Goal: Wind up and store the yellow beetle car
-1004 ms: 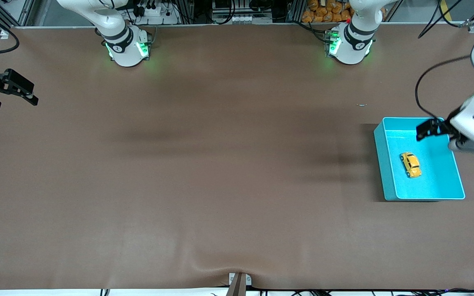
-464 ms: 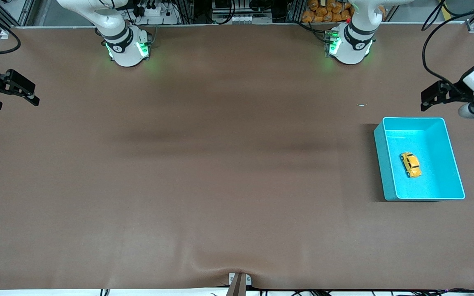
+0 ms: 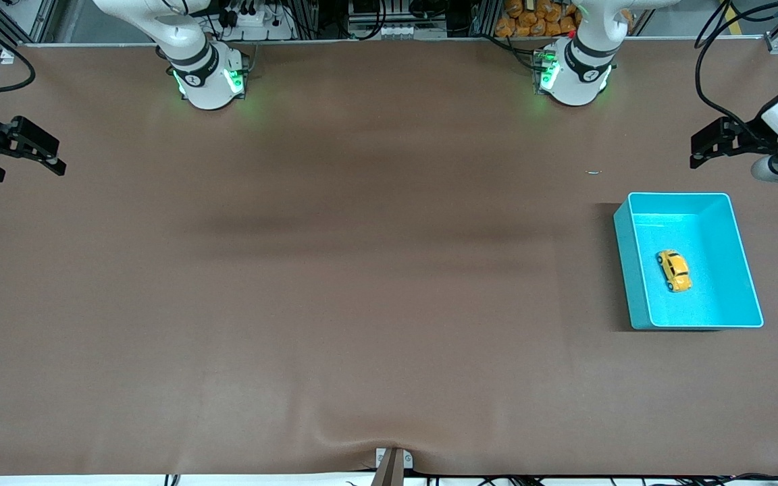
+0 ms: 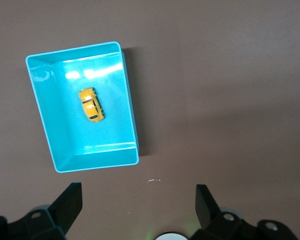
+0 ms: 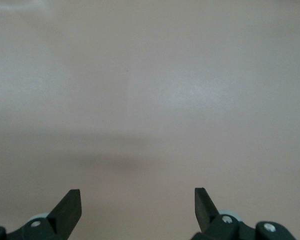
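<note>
Evidently the storing step is complete: the yellow car (image 3: 673, 270) lies on the floor of the turquoise bin (image 3: 748, 273), roughly mid-floor, touching no wall, and resting on its wheels as far as can be told. The bin stands on the brown surface (image 3: 362, 283) toward the left arm's end. Whether the spring was wound cannot be judged from what is visible.

Left hand (image 3: 706, 145): in the air over bare surface close to the bin, on the side toward the robots' bases, clear of the rim. In the left wrist view its two fingers (image 4: 70, 202) are spread wide with nothing between them, so it is released and empty. The car (image 4: 91, 104) and the bin (image 4: 131, 107) both show whole in that view, well apart from the fingers.

Right hand (image 3: 24, 148): waiting at the right arm's end of the surface, well apart from bin and car. The right wrist view shows its fingers (image 5: 70, 207) spread over plain surface, holding nothing.

Judgement: the task stands at or very near its end. No further grasp appears called for; the remaining move would be only to carry the left arm clear of the bin. Should the car need rewinding, the left hand would have to come down inside the bin walls and close across the small rounded body, a narrow hold that could slip.
</note>
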Controlling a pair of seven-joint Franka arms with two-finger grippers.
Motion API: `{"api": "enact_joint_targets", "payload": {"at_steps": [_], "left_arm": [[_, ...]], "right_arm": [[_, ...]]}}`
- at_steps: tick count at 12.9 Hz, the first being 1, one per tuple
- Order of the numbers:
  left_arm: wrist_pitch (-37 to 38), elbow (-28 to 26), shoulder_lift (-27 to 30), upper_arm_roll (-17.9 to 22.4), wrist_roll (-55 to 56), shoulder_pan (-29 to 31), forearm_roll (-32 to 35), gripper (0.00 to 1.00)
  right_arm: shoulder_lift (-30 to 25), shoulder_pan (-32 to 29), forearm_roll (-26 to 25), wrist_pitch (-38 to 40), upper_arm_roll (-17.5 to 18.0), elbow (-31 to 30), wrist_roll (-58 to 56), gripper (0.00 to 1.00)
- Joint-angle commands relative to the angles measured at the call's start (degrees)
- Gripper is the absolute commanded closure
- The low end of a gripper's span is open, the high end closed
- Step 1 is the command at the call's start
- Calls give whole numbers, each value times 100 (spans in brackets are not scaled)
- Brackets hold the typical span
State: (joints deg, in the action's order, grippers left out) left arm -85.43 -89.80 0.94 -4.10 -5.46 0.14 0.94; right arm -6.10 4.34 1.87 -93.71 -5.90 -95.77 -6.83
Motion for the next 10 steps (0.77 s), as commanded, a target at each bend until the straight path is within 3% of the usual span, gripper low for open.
{"api": "enact_joint_targets", "payload": {"at_steps": [1,3,10], "left_arm": [[149,112,55,-73,141,-32,-156,0],[158,103,81,-267,360,-6,-147,0],[158,85,82,-285,361,3,-138,0]], "right_arm": [[13,41,-99,19,-16,58,103,0],[-22,23,-117,46,-25,58,94,0],[-67,23,-179,186,-16,67,94,0]]}}
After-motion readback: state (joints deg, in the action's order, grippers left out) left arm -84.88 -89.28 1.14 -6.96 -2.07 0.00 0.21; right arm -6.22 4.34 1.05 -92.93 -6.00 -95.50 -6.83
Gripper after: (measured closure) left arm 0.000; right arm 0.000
